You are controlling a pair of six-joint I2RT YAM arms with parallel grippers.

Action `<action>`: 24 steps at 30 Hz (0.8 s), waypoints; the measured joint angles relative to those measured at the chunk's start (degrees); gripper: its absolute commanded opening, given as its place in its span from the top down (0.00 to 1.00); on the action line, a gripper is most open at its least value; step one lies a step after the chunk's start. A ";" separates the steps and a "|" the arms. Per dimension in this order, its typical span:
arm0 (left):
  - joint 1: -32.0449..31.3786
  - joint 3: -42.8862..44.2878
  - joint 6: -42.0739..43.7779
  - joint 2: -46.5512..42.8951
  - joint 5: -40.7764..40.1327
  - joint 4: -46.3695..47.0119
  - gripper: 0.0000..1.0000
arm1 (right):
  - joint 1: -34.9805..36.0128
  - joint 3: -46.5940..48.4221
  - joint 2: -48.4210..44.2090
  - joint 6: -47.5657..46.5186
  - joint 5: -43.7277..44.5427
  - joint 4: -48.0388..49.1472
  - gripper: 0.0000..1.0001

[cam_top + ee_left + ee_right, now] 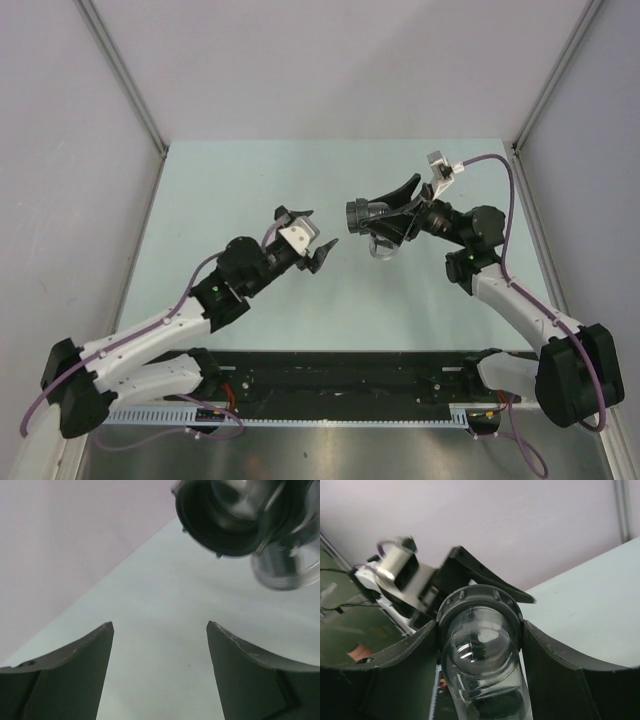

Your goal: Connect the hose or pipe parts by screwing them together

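The right end effector (378,216) is raised above the pale green surface (250,180), toward its far right. Its fingers (555,660) pinch a clear pipe piece (480,675) from both sides, just behind the dark ribbed ring (356,213) that sits on the pipe's end. The ring end points left at the left end effector (322,230), which stands spread with nothing between its tips (the gap shows only bare surface). In the left wrist view the ring's threaded mouth lies near but apart, up and to the right, and a clear threaded end (285,572) hangs just beside it.
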 measured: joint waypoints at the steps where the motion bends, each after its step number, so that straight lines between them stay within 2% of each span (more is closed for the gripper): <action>1: 0.11 0.44 -2.16 -1.55 0.31 -1.97 0.21 | -0.28 0.07 -0.20 -1.88 -0.07 -0.17 1.00; 2: 0.37 1.60 -4.74 -3.17 0.96 -5.01 0.25 | -0.50 0.07 -0.42 -4.50 -0.07 -0.66 1.00; 6: 3.37 9.90 -16.39 -5.09 6.95 -15.61 0.28 | -0.46 0.07 -1.66 -16.59 -0.04 -4.37 1.00; 9: 8.61 12.81 -26.38 -6.12 14.36 -19.28 0.35 | 0.83 0.07 -3.69 -27.47 0.33 -8.52 1.00; 14: 18.16 16.04 -44.52 -4.42 29.57 -23.21 0.37 | 4.09 0.02 -6.54 -42.42 0.57 -12.81 1.00; 18: 19.39 17.73 -54.53 -1.42 38.66 -22.69 0.50 | 7.30 -1.46 -8.17 -50.34 0.81 -13.57 1.00; 20: 19.52 17.11 -62.49 0.61 44.61 -17.88 0.56 | 8.66 -2.01 -8.44 -52.61 0.72 -13.94 1.00; 24: 19.80 14.14 -73.50 2.75 50.53 -9.22 0.59 | 9.73 -2.34 -8.41 -54.86 0.72 -14.43 1.00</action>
